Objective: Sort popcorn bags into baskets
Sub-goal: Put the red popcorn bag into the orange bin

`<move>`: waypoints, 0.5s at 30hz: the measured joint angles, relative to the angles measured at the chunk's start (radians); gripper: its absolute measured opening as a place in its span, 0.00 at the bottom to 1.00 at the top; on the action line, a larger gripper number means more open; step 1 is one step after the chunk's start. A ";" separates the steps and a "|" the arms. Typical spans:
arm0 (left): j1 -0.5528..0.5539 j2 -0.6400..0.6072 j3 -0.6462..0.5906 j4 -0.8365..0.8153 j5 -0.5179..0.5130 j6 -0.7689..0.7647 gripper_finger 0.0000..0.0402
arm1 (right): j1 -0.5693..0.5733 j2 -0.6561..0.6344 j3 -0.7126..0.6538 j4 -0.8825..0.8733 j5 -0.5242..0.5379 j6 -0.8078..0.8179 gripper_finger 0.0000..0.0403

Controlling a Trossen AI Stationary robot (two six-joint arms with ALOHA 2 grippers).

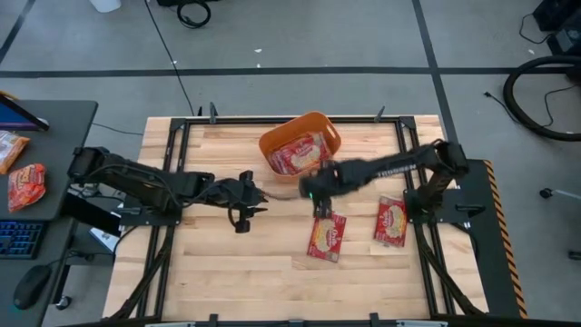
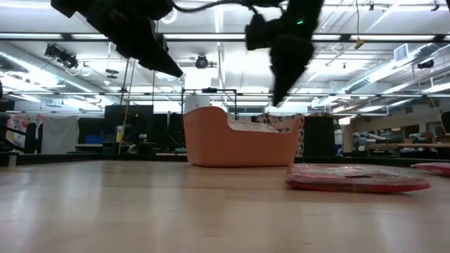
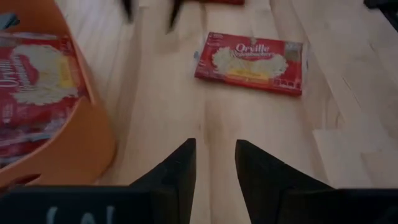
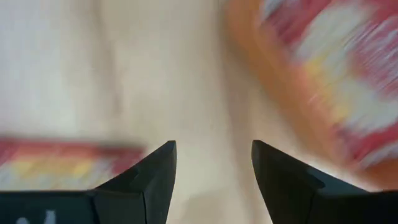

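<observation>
The orange basket [image 1: 300,145] stands at the table's far middle with red popcorn bags [image 1: 298,156] lying inside it; it also shows in the low view [image 2: 239,144]. Two more red bags lie flat on the wood: one [image 1: 327,237] near the middle, one [image 1: 392,221] further right. My right gripper [image 4: 213,163] is open and empty. It hovers between the basket and the middle bag [image 4: 56,163], off the table [image 2: 281,88]. My left gripper [image 3: 215,155] is open and empty, level beside the basket's near side [image 3: 68,155], pointing toward the middle bag [image 3: 252,62].
A dark side table [image 1: 54,127] to the left holds another red packet [image 1: 26,185] and a paler orange-and-white one [image 1: 9,148], plus a keyboard [image 1: 18,239]. Bare wood lies on the near half of the table [image 1: 227,282]. A black frame rail [image 1: 454,263] runs along the table's right.
</observation>
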 joint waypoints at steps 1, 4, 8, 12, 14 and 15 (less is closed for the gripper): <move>-0.006 0.009 0.000 0.006 0.000 -0.004 0.29 | 0.036 0.001 -0.010 -0.022 0.002 0.046 0.53; -0.028 0.038 0.000 0.025 -0.001 -0.009 0.29 | 0.155 0.001 -0.033 -0.074 0.024 0.187 0.53; -0.054 0.121 -0.001 0.079 -0.001 0.005 0.29 | 0.322 0.001 -0.067 -0.074 0.049 0.282 0.53; -0.069 0.212 0.000 0.188 0.000 0.042 0.29 | 0.472 0.001 -0.097 -0.151 0.139 0.425 0.53; -0.070 0.249 0.000 0.227 0.000 0.056 0.29 | 0.516 0.001 -0.102 -0.223 0.133 0.599 0.53; -0.070 0.264 0.000 0.251 -0.001 0.060 0.29 | 0.524 0.001 -0.107 -0.263 0.100 0.684 0.53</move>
